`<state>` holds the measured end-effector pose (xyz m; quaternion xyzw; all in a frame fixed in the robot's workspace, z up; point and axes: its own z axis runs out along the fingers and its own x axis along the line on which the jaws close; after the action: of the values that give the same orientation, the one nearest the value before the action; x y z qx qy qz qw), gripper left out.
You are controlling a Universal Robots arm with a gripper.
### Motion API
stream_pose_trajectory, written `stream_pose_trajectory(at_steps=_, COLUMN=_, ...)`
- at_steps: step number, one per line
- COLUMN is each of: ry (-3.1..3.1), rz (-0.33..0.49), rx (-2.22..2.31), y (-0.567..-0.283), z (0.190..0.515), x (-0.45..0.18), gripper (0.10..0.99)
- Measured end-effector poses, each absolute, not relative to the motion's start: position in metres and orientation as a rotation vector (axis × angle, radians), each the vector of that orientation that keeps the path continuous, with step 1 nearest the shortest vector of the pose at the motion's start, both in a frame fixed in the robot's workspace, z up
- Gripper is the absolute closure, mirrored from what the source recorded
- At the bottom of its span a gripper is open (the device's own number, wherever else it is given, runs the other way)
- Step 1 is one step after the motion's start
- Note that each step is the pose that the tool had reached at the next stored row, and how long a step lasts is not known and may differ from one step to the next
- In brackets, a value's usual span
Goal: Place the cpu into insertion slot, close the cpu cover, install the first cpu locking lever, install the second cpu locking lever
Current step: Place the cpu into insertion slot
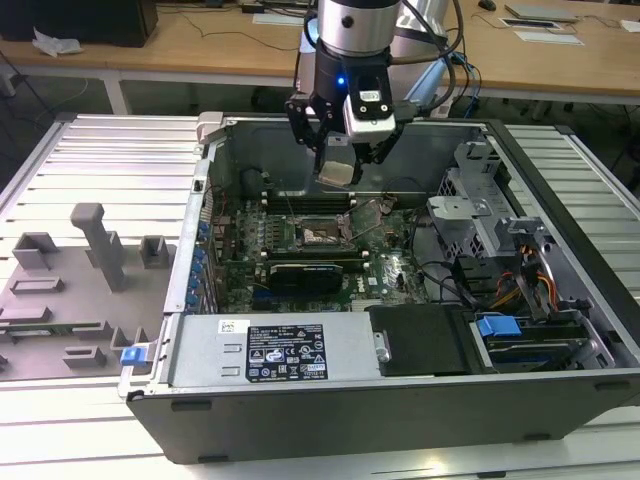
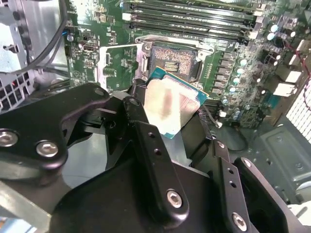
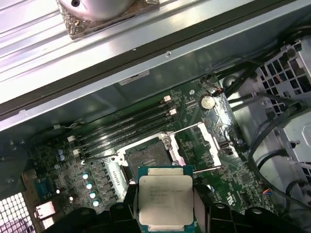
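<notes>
My gripper (image 1: 339, 168) hangs over the open computer case, shut on the cpu (image 1: 338, 173), a small square chip with a dull silver top. Both wrist views show the cpu (image 2: 171, 108) (image 3: 165, 199) pinched by its edges between the black fingers (image 2: 146, 133). It hovers above the motherboard, just short of the insertion slot (image 3: 146, 158) (image 2: 171, 59) (image 1: 320, 235), whose pin field lies bare. The cpu cover (image 3: 206, 143) (image 2: 116, 63), a thin silvery frame, is swung open to one side of the slot.
Memory slots (image 3: 126, 124) run beside the slot. A black finned bar (image 1: 305, 272) lies in front of it, then the grey power-supply box (image 1: 290, 350). A drive cage (image 1: 480, 205) and cables fill the exterior view's right. A grey fixture plate (image 1: 70, 290) lies outside the case.
</notes>
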<state>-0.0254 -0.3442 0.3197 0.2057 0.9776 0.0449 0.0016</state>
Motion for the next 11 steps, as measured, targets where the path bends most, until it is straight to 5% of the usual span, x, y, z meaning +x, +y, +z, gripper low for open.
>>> stream_pose_trajectory(at_steps=11, ry=2.998, rz=0.139, rx=0.892, y=-0.3442, z=0.3183, x=-0.0254, gripper=0.545)
